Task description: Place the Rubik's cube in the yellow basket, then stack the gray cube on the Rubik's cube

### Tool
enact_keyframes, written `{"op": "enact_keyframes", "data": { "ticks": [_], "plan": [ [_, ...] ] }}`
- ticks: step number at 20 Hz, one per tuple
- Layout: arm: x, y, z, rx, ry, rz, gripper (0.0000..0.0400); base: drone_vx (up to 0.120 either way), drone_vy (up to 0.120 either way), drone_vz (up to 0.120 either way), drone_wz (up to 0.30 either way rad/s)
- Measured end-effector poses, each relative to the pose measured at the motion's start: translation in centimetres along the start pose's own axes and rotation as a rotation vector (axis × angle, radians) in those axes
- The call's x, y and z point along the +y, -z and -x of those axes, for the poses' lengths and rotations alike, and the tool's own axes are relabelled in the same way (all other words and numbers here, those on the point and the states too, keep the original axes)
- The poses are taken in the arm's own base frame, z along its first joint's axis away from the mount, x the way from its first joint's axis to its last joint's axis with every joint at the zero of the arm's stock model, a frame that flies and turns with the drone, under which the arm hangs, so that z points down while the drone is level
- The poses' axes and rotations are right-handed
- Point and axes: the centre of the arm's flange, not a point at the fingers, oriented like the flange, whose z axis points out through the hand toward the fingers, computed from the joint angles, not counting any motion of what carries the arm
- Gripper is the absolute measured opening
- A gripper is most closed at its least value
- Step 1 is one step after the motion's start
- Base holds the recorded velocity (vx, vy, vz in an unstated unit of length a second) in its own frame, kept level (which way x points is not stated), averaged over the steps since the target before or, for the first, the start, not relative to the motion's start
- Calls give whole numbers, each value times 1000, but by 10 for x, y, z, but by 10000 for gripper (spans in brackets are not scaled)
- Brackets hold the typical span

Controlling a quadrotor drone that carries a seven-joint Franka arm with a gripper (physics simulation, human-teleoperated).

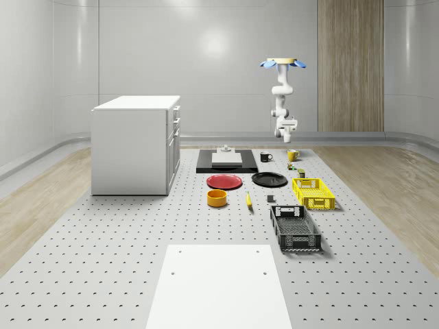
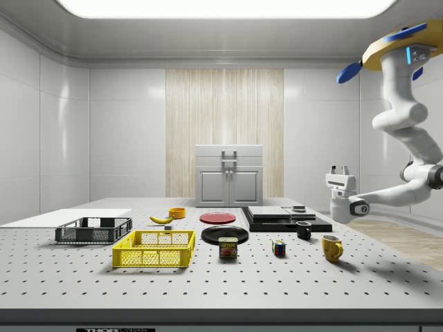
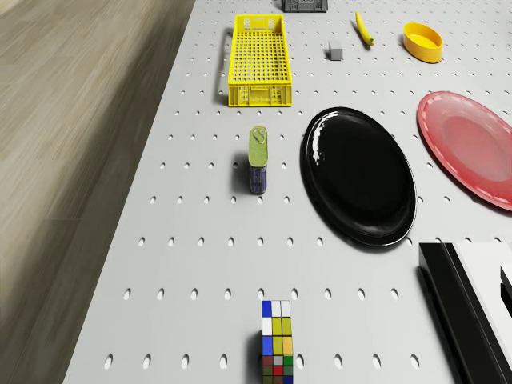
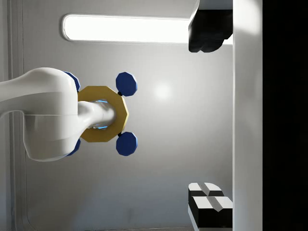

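Note:
The Rubik's cube sits on the perforated table near its far right end, beside a tin can. Further along stands the yellow basket, with nothing in it. The small gray cube lies on the table next to the basket. My drone hovers high above the table's far end. The arm hangs below it and curls back, so my gripper points upward, well above the mugs. It is open and holds nothing.
A black plate, red plate, orange bowl and banana lie mid-table. A yellow mug and black mug stand below the gripper. A black basket, a black slab and a white cabinet stand beyond.

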Motion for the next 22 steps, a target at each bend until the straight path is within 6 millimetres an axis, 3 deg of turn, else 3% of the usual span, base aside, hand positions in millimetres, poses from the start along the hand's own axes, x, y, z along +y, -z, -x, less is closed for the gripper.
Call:
{"op": "enact_keyframes", "data": {
  "ticks": [10,17,22],
  "plan": [
    [-5,0,6,59,1,48,400,120,0,0,0],
    [-19,-4,21,210,4,192,400,0,0,-69,0],
    [-42,-22,45,480,10,459,400,0,0,-120,0]
  ]
}}
